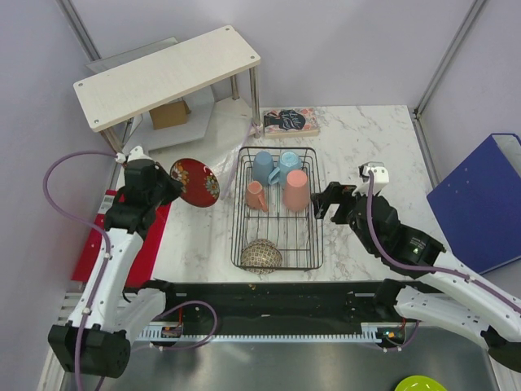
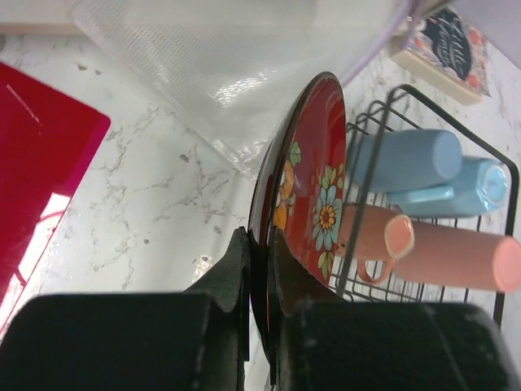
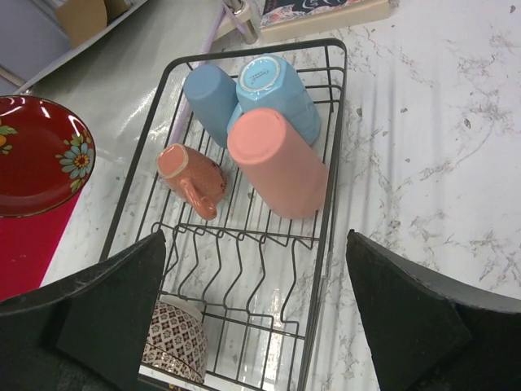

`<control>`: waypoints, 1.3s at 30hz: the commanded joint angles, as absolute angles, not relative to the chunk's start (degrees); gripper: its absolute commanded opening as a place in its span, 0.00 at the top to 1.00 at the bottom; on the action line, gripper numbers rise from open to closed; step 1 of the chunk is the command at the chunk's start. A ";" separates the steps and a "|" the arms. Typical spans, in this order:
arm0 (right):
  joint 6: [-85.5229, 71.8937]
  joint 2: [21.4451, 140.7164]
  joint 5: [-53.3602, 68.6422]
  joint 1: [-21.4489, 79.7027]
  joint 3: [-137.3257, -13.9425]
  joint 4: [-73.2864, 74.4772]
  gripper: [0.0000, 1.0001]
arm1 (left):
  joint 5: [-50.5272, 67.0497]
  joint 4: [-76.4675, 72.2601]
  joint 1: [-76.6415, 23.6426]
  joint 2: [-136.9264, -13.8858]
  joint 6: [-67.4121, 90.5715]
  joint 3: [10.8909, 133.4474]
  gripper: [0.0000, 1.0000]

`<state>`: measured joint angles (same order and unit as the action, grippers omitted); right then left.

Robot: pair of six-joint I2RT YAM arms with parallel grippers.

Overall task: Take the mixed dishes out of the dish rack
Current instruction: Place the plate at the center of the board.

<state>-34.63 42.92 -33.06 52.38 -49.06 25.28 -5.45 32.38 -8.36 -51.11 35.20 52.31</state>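
My left gripper (image 2: 259, 244) pinches the dark red plate (image 2: 313, 163) by its rim, held just left of the dish rack (image 1: 279, 149); next I'd set it down, while my wide-open right gripper (image 3: 256, 318) faces the tumbler (image 3: 277, 163).

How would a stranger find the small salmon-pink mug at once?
Find the rectangular black wire dish rack on the white marble table. In its far half, on the left, sits the small salmon-pink mug; unlike the taller salmon-pink tumbler beside it, it has a handle.
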 commanded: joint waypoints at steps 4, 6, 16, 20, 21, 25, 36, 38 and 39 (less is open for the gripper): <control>-33.84 41.31 -32.96 52.47 -46.76 25.49 0.02 | 6.85 19.97 -2.11 -58.70 45.70 46.32 0.98; -34.19 40.78 -33.05 52.47 -45.79 25.23 0.02 | 8.52 18.20 -2.20 -60.37 46.32 44.92 0.98; -35.59 38.41 -32.78 52.56 -42.19 24.43 0.02 | 9.76 15.47 -1.93 -68.72 45.97 41.75 0.98; -35.68 38.06 -32.52 52.47 -41.57 24.43 0.02 | 9.58 15.56 -1.67 -72.50 45.70 41.13 0.98; -35.68 37.97 -32.43 52.47 -41.57 24.43 0.02 | 9.41 15.64 -1.58 -73.12 45.44 41.05 0.98; -35.68 36.83 -32.52 52.47 -40.87 24.52 0.02 | 8.44 17.22 -1.23 -77.42 44.30 41.22 0.98; -35.77 38.49 -32.70 52.47 -40.25 24.52 0.02 | 9.05 22.49 -0.53 -80.69 41.66 42.10 0.72; -35.60 39.02 -32.78 52.47 -40.25 24.35 0.02 | 8.09 23.73 -0.53 -79.90 40.96 42.36 0.70; -35.60 39.20 -32.70 52.47 -40.17 24.26 0.02 | 7.74 24.77 -0.53 -79.11 40.70 42.45 0.69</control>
<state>-35.33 38.46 -32.80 52.38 -40.53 25.30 11.33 17.39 -0.60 -80.23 43.77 41.85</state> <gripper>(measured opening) 0.982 0.295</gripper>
